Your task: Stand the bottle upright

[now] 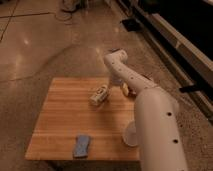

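Note:
The bottle lies on its side near the middle of the wooden table, pale with a white label, pointing diagonally. My gripper hangs at the end of the white arm, just right of the bottle and low over the table's far right part. It looks open, with nothing between its fingers and a small gap to the bottle.
A white paper cup stands at the table's front right, partly hidden by the arm. A blue sponge lies near the front edge. Around the table is shiny floor, with dark furniture along the right.

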### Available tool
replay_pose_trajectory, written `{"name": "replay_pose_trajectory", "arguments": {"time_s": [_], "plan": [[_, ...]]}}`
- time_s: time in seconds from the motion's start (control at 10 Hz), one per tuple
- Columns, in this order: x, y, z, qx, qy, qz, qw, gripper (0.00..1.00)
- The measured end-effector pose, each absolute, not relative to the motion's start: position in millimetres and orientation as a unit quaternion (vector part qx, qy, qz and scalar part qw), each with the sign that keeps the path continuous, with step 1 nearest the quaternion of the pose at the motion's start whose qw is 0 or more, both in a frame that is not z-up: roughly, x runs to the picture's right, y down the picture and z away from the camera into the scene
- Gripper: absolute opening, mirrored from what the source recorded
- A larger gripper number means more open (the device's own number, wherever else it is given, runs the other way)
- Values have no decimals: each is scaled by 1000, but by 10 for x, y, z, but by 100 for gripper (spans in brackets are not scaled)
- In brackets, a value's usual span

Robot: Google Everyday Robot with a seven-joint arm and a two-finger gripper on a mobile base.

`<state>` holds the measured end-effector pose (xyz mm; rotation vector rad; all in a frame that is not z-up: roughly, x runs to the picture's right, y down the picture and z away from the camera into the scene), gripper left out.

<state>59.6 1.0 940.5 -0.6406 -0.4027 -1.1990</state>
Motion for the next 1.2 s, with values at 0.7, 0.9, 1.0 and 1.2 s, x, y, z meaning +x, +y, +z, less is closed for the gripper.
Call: {"name": "replay_pose_trajectory", "arguments": {"time_s": [0.7, 0.9, 1.0, 1.2], "plan": [[322, -53, 9376, -274, -193, -572, 748, 80], [389, -83, 9313, -270, -200, -562, 756, 80], [368, -80, 9274, -268, -208, -557, 758, 80], [288, -57, 9207, -268, -223, -547, 761, 80]]}}
